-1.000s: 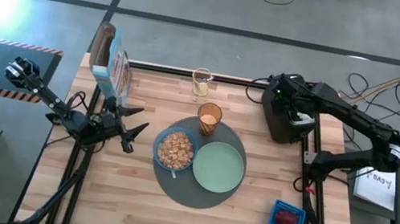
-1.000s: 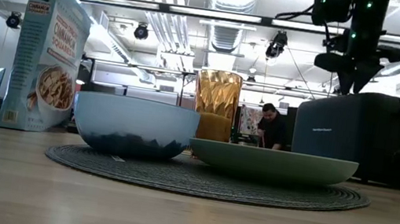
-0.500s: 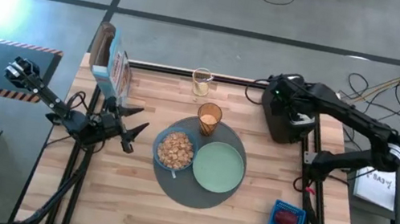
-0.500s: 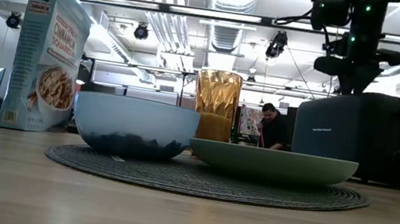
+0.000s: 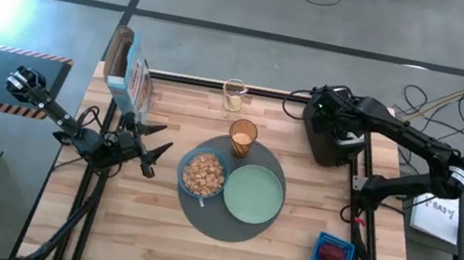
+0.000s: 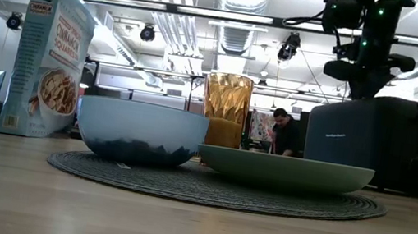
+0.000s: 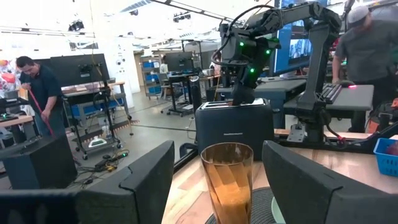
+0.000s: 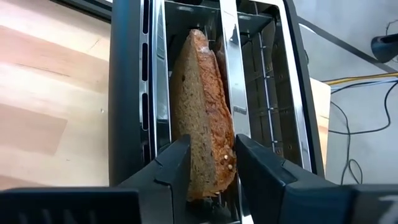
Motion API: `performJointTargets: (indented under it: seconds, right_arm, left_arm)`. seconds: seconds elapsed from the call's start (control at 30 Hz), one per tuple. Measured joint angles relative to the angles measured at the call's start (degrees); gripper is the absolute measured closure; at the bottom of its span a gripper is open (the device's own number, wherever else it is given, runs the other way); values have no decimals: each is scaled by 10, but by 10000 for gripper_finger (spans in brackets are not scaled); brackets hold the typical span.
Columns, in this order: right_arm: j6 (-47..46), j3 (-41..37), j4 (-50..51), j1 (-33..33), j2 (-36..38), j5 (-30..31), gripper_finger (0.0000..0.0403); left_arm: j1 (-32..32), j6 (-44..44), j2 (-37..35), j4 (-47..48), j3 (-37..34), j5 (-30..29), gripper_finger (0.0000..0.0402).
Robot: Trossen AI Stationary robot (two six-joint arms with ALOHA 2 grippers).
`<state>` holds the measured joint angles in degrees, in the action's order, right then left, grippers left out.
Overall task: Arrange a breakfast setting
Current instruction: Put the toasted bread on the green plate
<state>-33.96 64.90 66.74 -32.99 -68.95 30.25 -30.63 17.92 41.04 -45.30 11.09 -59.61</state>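
moved: right gripper has sunk closer onto the toaster.
claw: fingers narrowing around the toast slice, grip unclear.
wrist only: toast upright in slot.
left gripper: wide, empty.

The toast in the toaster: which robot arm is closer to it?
Right. The right gripper has its fingers on either side of the toast slice in the toaster; the left gripper waits across the table.
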Motion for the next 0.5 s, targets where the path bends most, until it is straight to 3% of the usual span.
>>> performJointTargets:
  seconds: [0.5]
  right_arm:
    - [4, 5, -2, 1, 5, -48, 321]
  left_arm:
    - [0, 7, 0, 0, 0, 0, 174]
